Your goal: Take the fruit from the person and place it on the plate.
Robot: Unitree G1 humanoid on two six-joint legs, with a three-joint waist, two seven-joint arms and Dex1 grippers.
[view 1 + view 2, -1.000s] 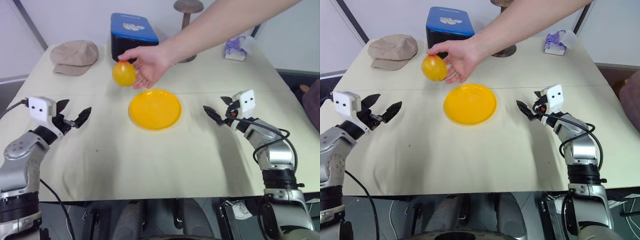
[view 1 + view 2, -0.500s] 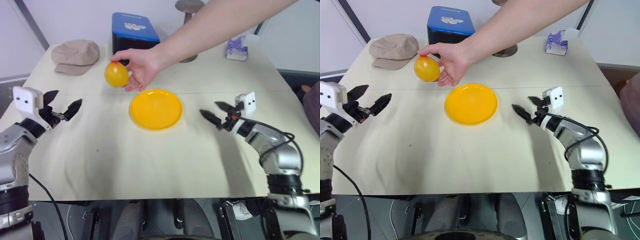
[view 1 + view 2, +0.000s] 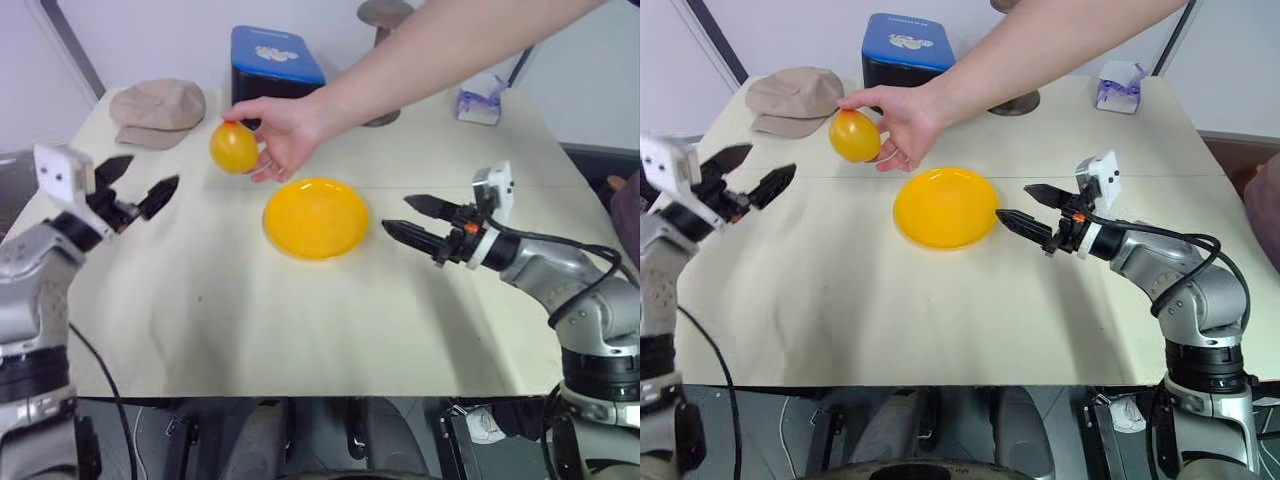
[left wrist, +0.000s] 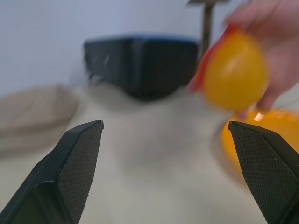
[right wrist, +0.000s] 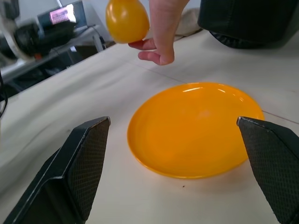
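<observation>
The person's hand (image 3: 285,130) holds the fruit (image 3: 233,147), near-round with no clear long axis, in the air left and far of the plate (image 3: 315,217), in front of the blue box (image 3: 275,55), whose label is unreadable. Left claw (image 3: 140,192) and right claw (image 3: 407,218) are both spread and empty, with bare worktop (image 3: 300,320) nearer.

The round yellow-orange fruit (image 3: 234,147) has a smooth, slightly shiny skin. The round flat bright yellow plate (image 3: 315,217), just beside the right black pincer (image 3: 407,220), looks like glossy plastic and shows small light reflections. The beige table (image 3: 300,310) is bare and smooth with a straight seam. The inner faces of the pincer fingers (image 5: 84,163) have a rough, cross-hatched rubber-like texture. Beyond the left black pincer (image 3: 140,190), the beige cap (image 3: 155,110) looks like soft matt fabric, and the blue lid of the dark box (image 3: 276,52) is smooth plastic.
</observation>
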